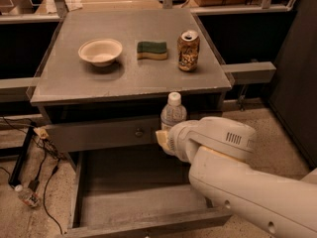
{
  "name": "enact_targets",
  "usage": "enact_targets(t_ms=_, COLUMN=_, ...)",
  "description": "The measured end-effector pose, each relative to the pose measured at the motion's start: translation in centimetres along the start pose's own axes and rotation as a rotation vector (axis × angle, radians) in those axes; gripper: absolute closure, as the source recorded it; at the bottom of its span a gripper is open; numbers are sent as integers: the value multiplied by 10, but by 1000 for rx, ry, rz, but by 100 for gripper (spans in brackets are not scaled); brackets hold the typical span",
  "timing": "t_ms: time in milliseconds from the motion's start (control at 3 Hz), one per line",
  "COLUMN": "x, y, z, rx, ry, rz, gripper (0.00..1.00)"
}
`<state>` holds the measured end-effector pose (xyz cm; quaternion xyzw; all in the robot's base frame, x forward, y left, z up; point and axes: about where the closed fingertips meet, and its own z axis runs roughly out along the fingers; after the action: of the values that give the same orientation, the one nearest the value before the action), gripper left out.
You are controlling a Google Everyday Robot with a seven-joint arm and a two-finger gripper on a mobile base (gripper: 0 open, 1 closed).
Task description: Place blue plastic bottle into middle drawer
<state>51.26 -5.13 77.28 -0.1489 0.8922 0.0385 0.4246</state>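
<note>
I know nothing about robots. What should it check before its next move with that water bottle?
1. Grip: end effector, in front of the upper drawer, shut on the blue plastic bottle: ok.
2. Bottle upright, cap on: ok.
3. Middle drawer pulled open: ok.
4. Drawer floor bare: ok where visible; the arm hides its right side.
5. Bottle clear of the upper drawer's front: cannot tell.

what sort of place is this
Likely a robot test lab, not a home: bare grey cabinet, loose cables on a speckled floor, and the hand holding the blue plastic bottle over the open middle drawer.
</note>
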Motion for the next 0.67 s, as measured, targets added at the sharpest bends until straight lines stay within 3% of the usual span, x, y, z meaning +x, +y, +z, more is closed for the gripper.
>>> enact_targets(t_ms=333, x=3, y=2, z=-1, rx=13, ry=5, rz=33, gripper=100)
enact_targets(t_ms=667, x=16, y=43, z=3, rx=-1, ry=5, rz=68, gripper=100)
